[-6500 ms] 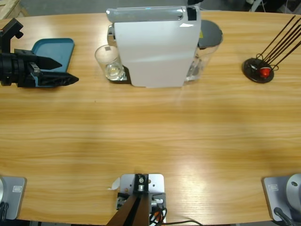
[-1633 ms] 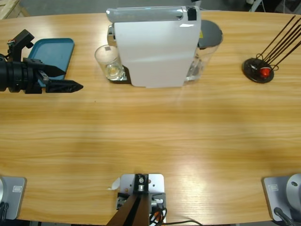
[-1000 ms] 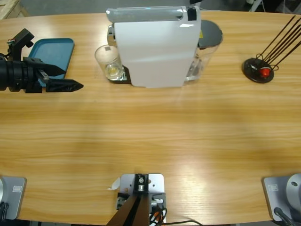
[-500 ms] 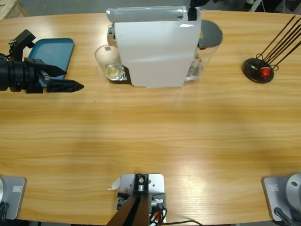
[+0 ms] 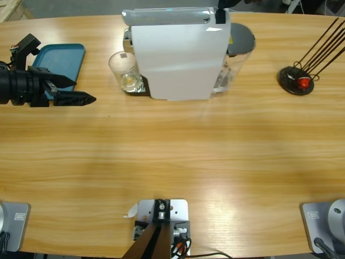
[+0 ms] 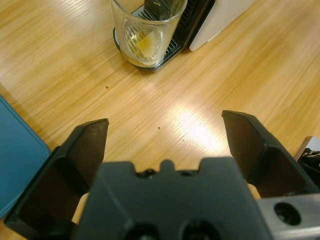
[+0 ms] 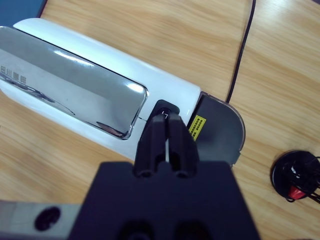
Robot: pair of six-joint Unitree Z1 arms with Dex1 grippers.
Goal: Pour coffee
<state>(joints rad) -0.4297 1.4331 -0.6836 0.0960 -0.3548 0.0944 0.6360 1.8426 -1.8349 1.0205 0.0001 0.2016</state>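
Holding the open, empty left gripper (image 5: 81, 90) still, away from the glass (image 5: 123, 70) – right gripper (image 7: 165, 122) closed on the coffee machine (image 5: 175, 51) button – avoid tipping the coffee (image 6: 142, 46).

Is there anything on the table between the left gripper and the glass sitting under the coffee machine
Nothing visible. The left gripper, jaws open, faces the glass across bare table. The glass stands on the coffee machine's drip tray. The blue tray lies off to the gripper's side, not in the path.

Robot lab (camera rig): coffee machine (image 5: 178, 54), table (image 5: 172, 156).
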